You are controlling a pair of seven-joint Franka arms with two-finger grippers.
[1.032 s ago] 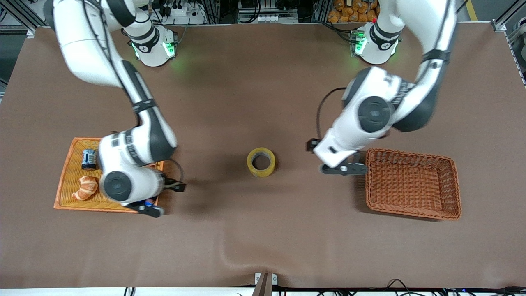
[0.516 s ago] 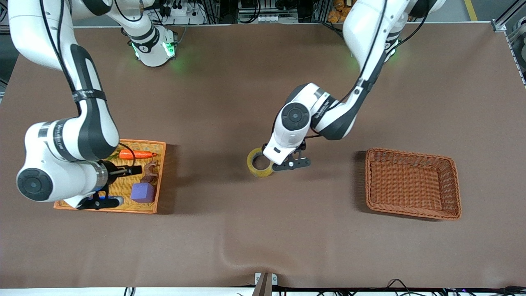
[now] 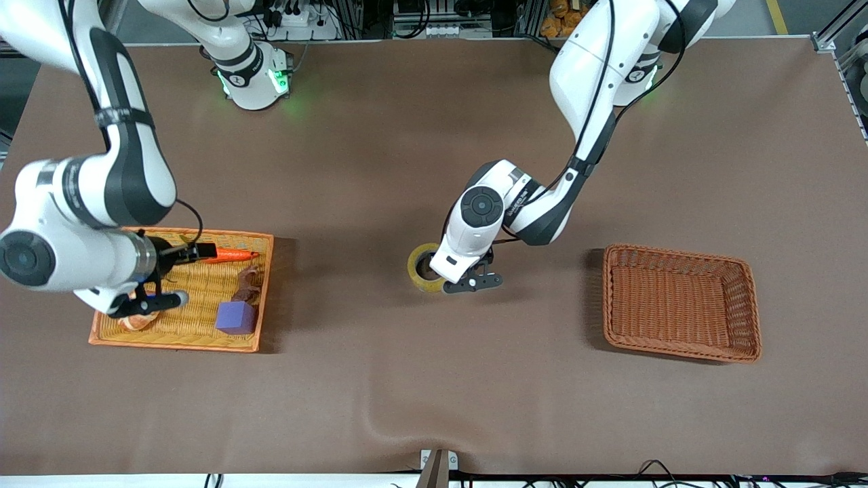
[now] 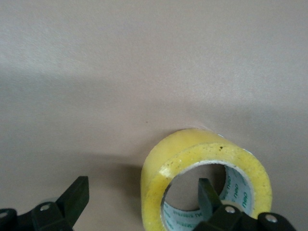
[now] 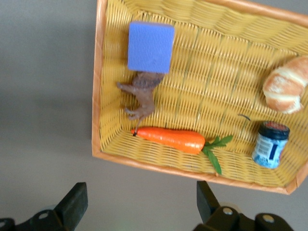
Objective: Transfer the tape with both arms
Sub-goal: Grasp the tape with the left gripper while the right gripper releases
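One tape (image 3: 422,267) roll, on its flat side on table (image 3: 434,393) between both baskets. Left gripper (image 3: 468,281) down at tape, jaws spread, one finger (image 4: 208,192) inside core, the other outside; no clamp. Right gripper (image 3: 152,298) over yellow basket (image 3: 264,237), jaws released, empty. Brown basket (image 3: 678,301) toward left arm's end.

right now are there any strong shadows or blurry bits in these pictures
Front view: sharp, soft shadows beside the yellow tray and brown basket, green glow at the arm bases. Left wrist view: the tape casts a dark shadow on the table; the open left end effector looks slightly soft. Right wrist view: evenly lit, mildly soft.
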